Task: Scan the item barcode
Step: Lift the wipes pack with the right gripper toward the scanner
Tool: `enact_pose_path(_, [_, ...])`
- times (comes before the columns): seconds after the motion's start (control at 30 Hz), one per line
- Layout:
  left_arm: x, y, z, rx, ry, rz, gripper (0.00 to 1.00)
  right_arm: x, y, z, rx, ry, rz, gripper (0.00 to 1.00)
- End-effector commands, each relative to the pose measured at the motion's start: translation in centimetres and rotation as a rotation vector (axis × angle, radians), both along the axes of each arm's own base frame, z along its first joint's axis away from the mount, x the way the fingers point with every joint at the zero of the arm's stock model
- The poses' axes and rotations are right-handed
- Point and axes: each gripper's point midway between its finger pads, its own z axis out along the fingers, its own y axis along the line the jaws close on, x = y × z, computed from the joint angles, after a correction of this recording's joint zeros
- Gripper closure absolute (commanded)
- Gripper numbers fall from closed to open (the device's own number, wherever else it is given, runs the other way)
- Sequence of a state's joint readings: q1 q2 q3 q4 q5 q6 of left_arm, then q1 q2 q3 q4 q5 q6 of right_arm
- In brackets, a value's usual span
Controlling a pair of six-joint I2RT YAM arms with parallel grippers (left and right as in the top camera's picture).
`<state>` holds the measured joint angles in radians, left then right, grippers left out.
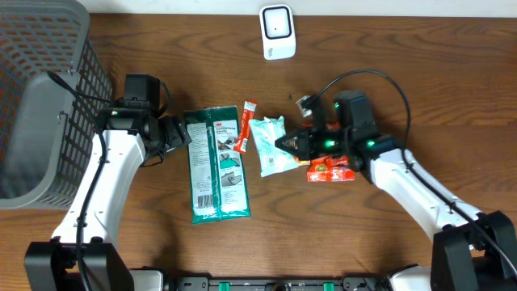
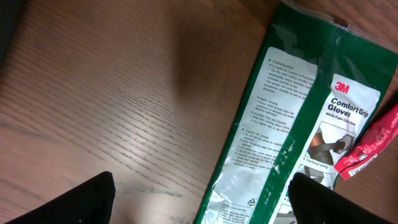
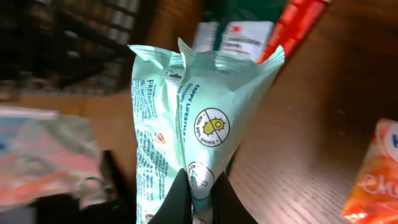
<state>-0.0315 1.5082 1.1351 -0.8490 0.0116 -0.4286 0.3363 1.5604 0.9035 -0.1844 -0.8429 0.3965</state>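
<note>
Grey wire basket [image 1: 32, 105] sat at far left of the wooden table [image 1: 161, 250]. Biggest item on the wood was the green 3M Comfort Grip gloves pack [image 1: 216, 166], lying flat. L gripper [image 1: 174, 133] hung just beside its top-left corner, jaws spread wide, holding nothing. Next down: mint-green wipes pack [image 1: 271, 144], the item to scan. R gripper [image 1: 284, 144] was clamped tight on its middle, pack stretching away from the fingers in wrist view. Orange-red packet [image 1: 329, 170] lay just beside R gripper; thin red stick sachet [image 1: 246, 125] btwn gloves & wipes. Small white unit [image 1: 277, 32], prob. the scanner, at top edge, well apart. Step, I'd judge: pack grasped, not yet presented. Next calls for carrying it to the scanner w/ barcode side facing it; barcode itself not visible
</note>
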Motion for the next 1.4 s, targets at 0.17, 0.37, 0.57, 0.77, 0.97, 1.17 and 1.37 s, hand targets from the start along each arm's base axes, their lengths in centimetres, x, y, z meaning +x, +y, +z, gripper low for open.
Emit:
enact_pose_path(0.17, [0.1,0.3,0.3,0.015,-0.006,-0.003,0.1,1.9,-0.8,3.8,-0.026,-0.08,0.01,0.99])
enact_pose_path(0.37, [0.1,0.3,0.3,0.015,-0.006,-0.003,0.1,3.6,-2.9,5.3,-0.269,-0.182,-0.018,0.99])
enact_pose_path(0.57, [0.1,0.3,0.3,0.015,-0.006,-0.003,0.1,5.2,-3.2,9.6,-0.336,-0.379,0.002,0.99])
enact_pose_path(0.77, [0.1,0.3,0.3,0.015,-0.006,-0.003,0.1,6.6,-3.3,12.8,-0.328,-0.516,-0.056,0.99])
enact_pose_path(0.97, [0.1,0.3,0.3,0.015,-0.006,-0.003,0.1,8.0,-5.0,18.0,-0.428,-0.574,-0.131,0.99])
enact_pose_path(1.17, [0.1,0.3,0.3,0.015,-0.006,-0.003,0.1,9.8,-4.9,26.5,-0.42,-0.705,-0.171,0.99])
enact_pose_path(1.37, [0.1,0.3,0.3,0.015,-0.006,-0.003,0.1,13.6,-4.3,29.9,-0.421,-0.798,-0.225,0.99])
